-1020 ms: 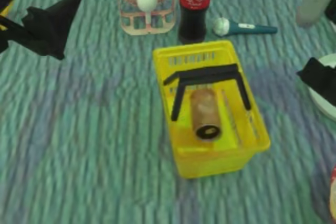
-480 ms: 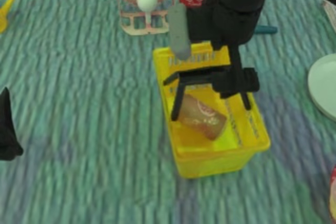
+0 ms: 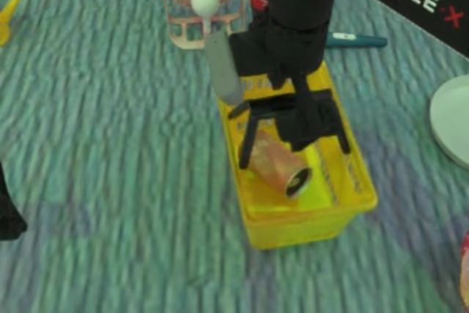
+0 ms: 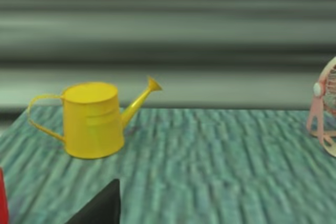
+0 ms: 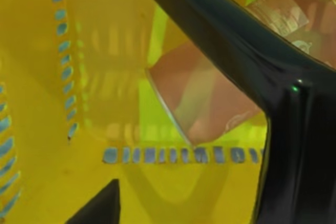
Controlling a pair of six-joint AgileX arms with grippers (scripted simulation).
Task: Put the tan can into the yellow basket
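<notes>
— Two arms, one at work. What stands on the left side?

— Far left, the left gripper sits low at the table's edge, parked; whether it is wide or closed cannot be told. Since half a second ago it has slid nearer the edge. A yellow watering can stands at the far left corner.

— And toward the middle?

— A pink fan stands at the far edge, with the right arm reaching in beside it. That arm comes down steeply from the far right, and the right gripper hangs inside the yellow basket, by the black handles. The right wrist view shows its fingers spread wide, gripping nothing.

— Where is the tan can?

— Inside the basket, lying tilted on its side just beside the gripper (dark end toward the near right corner). The tan can sits beyond the spread fingers, not between them.

— What has changed?

— The arm has shifted a little to the left over the basket. The can has turned, so its dark end now shows from above.

— Farther right?

— A teal microphone lies behind the basket, and a white plate sits at the right edge.
</notes>
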